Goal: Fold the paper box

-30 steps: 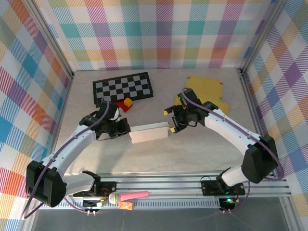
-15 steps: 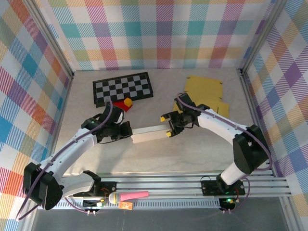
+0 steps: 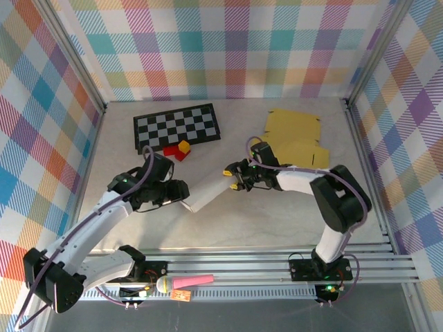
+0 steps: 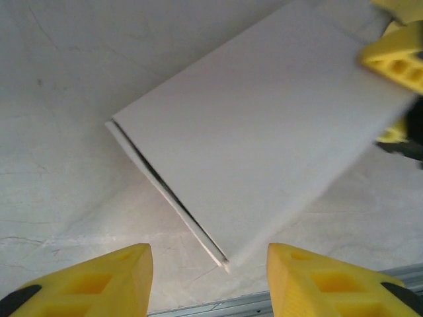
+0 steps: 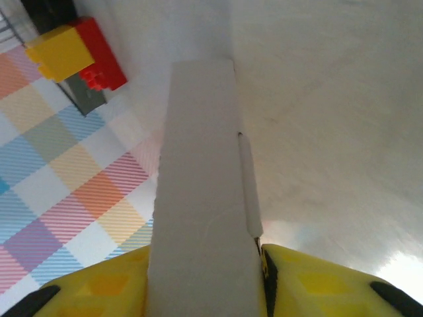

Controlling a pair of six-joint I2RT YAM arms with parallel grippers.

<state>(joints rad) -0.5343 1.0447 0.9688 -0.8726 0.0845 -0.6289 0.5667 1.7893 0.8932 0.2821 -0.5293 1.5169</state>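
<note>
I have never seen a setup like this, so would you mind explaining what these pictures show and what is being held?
These are two robot arms, a left arm and a right arm, bolted to the near edge of a table. Each ends in a two-finger gripper with yellow fingers. The wide picture comes from a fixed camera above and behind the arms. The other two come from cameras on the wrists, looking past each gripper's fingers. On the table lie a white paper box, a checkerboard, red and yellow toy bricks and flat yellow cardboard sheets. The right gripper is closing on one end of the box. The left gripper is open near the other end, nothing between its fingers.
</note>
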